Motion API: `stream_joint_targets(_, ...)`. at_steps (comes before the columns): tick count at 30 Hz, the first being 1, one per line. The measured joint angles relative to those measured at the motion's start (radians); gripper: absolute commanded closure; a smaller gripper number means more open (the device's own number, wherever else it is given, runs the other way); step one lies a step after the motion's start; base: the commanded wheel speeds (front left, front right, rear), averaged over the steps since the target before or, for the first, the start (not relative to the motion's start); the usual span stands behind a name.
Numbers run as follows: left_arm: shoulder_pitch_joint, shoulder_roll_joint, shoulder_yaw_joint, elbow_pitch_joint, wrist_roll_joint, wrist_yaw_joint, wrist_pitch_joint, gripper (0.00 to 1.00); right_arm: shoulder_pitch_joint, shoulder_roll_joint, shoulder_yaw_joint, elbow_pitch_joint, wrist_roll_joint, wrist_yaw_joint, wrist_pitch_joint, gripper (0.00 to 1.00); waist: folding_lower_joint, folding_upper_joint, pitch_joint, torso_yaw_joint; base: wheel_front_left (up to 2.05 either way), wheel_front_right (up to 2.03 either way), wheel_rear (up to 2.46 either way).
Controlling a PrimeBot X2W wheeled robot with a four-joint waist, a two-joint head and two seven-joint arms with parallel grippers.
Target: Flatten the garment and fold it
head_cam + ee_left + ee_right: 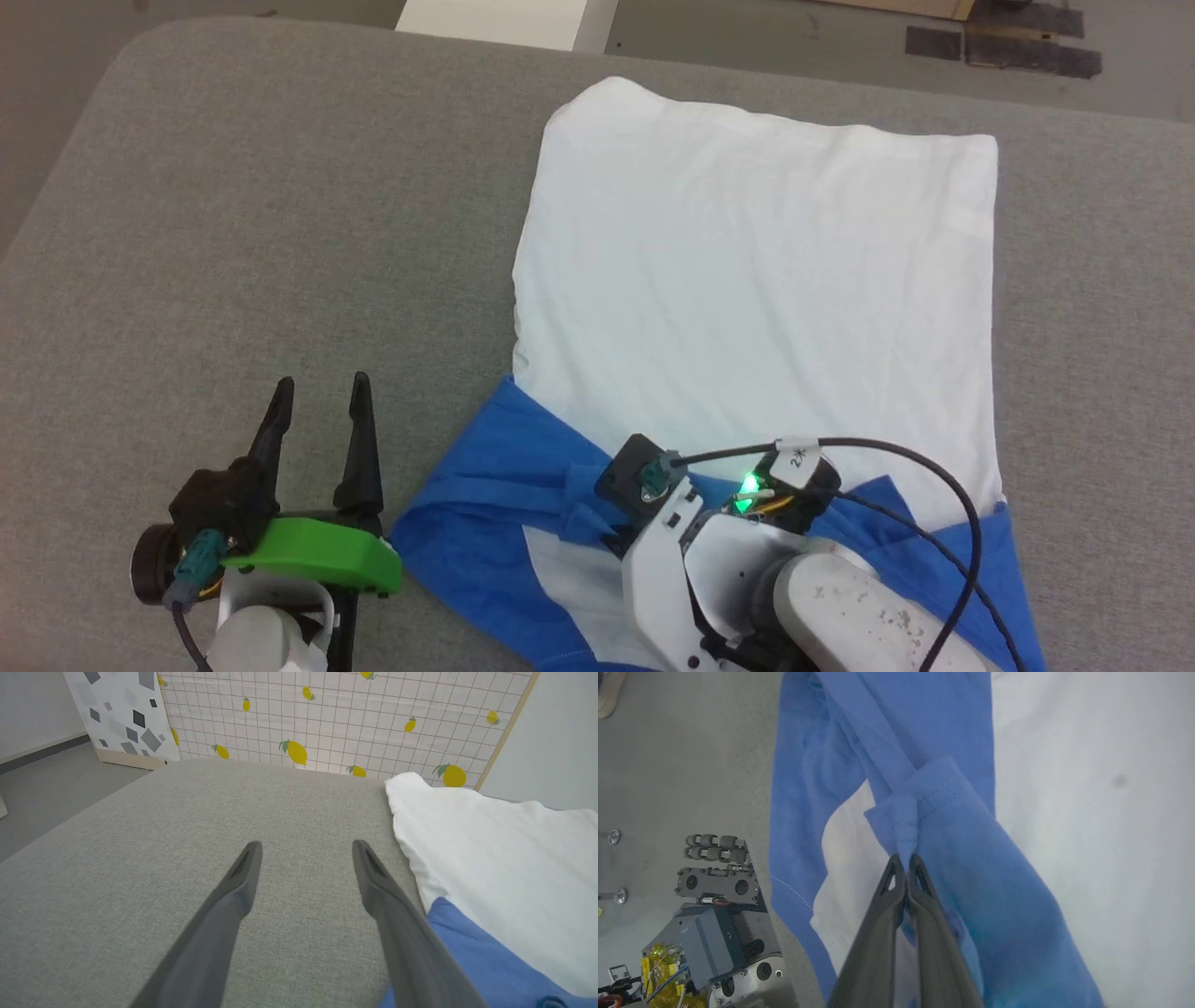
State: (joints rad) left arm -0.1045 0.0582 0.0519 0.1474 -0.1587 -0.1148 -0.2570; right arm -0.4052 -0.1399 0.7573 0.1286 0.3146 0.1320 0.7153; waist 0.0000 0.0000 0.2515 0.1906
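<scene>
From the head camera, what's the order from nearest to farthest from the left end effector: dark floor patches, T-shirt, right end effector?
1. The T-shirt, blue edge just right of the left end effector.
2. The right end effector, farther right, pinching blue cloth.
3. The dark floor patches, far upper right.

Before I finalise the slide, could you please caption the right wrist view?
Right gripper pinches a bunched blue fold of the garment, white body alongside.
</scene>
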Motion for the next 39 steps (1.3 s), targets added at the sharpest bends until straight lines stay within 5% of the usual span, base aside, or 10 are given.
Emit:
stream_joint_targets(1, 0.0, 0.0, -0.001, 0.0, -0.001, 0.0, 0.0, 0.0, -0.001, 0.0, 0.003, 0.006, 0.01, 0.0, -0.001, 0.55, 0.0, 0.0, 0.004, 0.003, 0.0, 0.0, 0.0)
stream_joint_targets(2, 0.0, 0.0, -0.002, 0.0, -0.001, 0.0, 0.0, 0.0, -0.003, 0.0, 0.005, 0.007, 0.021, 0.0, -0.005, 0.0, 0.0, 0.0, 0.006, 0.004, 0.0, 0.0, 0.0)
stream_joint_targets(12, 0.002, -0.002, -0.002, 0.003, 0.006, 0.002, 0.0, 0.0, 0.031, 0.049, -0.205, -0.126, 0.09, 0.0, -0.239, 0.0, 0.0, 0.0, -0.027, -0.034, 0.0, 0.0, 0.0)
stream_joint_targets(19, -0.016, 0.038, -0.017, 0.012, 0.013, 0.001, 0.002, 0.0, 0.147, 0.076, -0.436, -0.274, 0.024, 0.0, -0.457, 0.0, 0.0, 0.0, -0.05, -0.096, 0.0, 0.0, 0.0)
stream_joint_targets(28, -0.316, 0.252, -0.164, 0.018, -0.056, -0.009, 0.237, 0.0, 0.228, 0.086, -0.622, -0.331, -0.014, 0.0, -0.629, 0.0, 0.0, 0.0, 0.005, -0.188, 0.0, 0.0, 0.0)
stream_joint_targets(39, -0.716, 0.517, -0.301, 0.059, -0.31, -0.009, 0.637, 0.0, 0.205, 0.087, -0.627, -0.317, 0.013, 0.0, -0.672, 0.0, 0.0002, 0.0, 0.166, -0.295, 0.0, 0.0, 0.0)
